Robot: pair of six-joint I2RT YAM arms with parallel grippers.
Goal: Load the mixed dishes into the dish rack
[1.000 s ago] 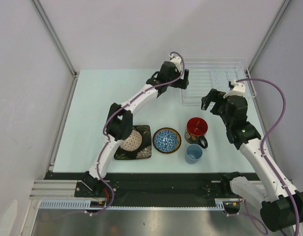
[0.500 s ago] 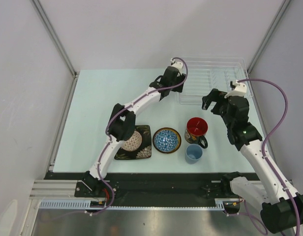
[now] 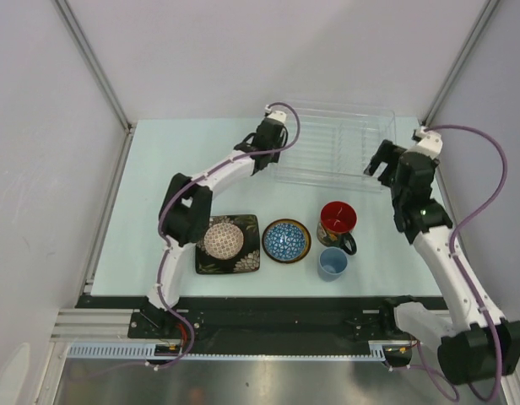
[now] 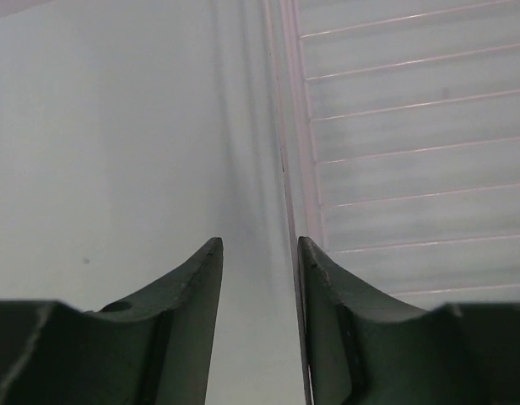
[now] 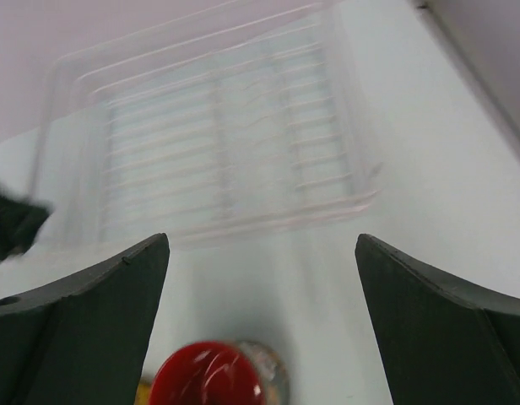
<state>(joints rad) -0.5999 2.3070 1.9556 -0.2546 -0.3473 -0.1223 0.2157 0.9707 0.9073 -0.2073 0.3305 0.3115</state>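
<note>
Clear plastic is now between the fingers of the left hand [image 4: 258,245]: it is closing around the left wall of the dish rack [image 3: 336,143], while one second ago it was spread wide. In that same second the rack has slid to the left along the far side of the counter [image 3: 159,186], and it now lies more directly behind the dishes.

The right hand [image 5: 262,240] has gone back to the rack's right end. It is spread wide and holds nothing, and the red-inside dark mug [image 3: 337,218] is just under it in its own view.

Nothing is loaded yet. The beige patterned bowl [image 3: 224,240] sits on the black square floral plate [image 3: 247,263]. The blue patterned bowl [image 3: 286,240], the mug and the small light-blue cup [image 3: 332,263] stand near the front edge. I judge this as preparation, with the rack brought closer to the left arm.
</note>
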